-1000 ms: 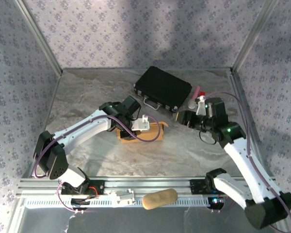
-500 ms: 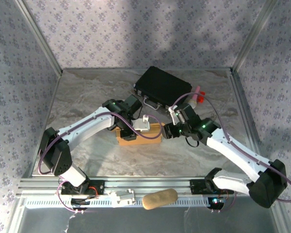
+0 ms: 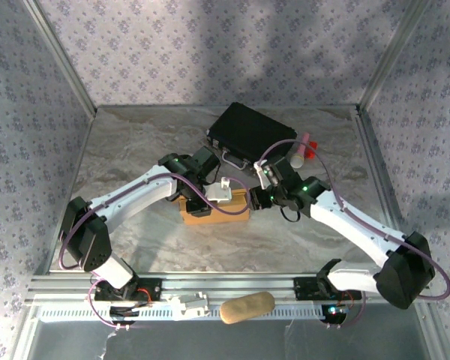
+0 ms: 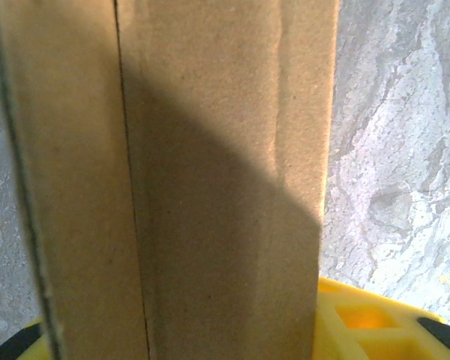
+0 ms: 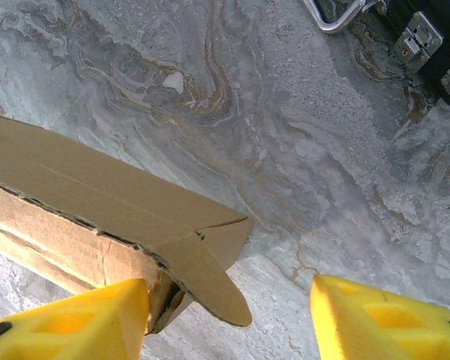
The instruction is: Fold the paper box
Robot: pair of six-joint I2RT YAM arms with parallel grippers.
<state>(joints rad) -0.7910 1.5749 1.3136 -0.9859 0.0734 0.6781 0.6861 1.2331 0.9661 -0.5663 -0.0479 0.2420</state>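
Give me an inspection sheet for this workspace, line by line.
Surface: marbled grey table, nothing spilled seen.
Job's things: paper box lying mid-table, one end flap sticking out.
Clutter: black case at the back; pink-and-red object beside it; tan oblong object on the front rail.
Grippers: left gripper straddles the box, grip unclear; right gripper open at the flap end.
Cables: purple cables along both arms, one looping over the box.
Surroundings: floral-patterned walls, metal frame posts.
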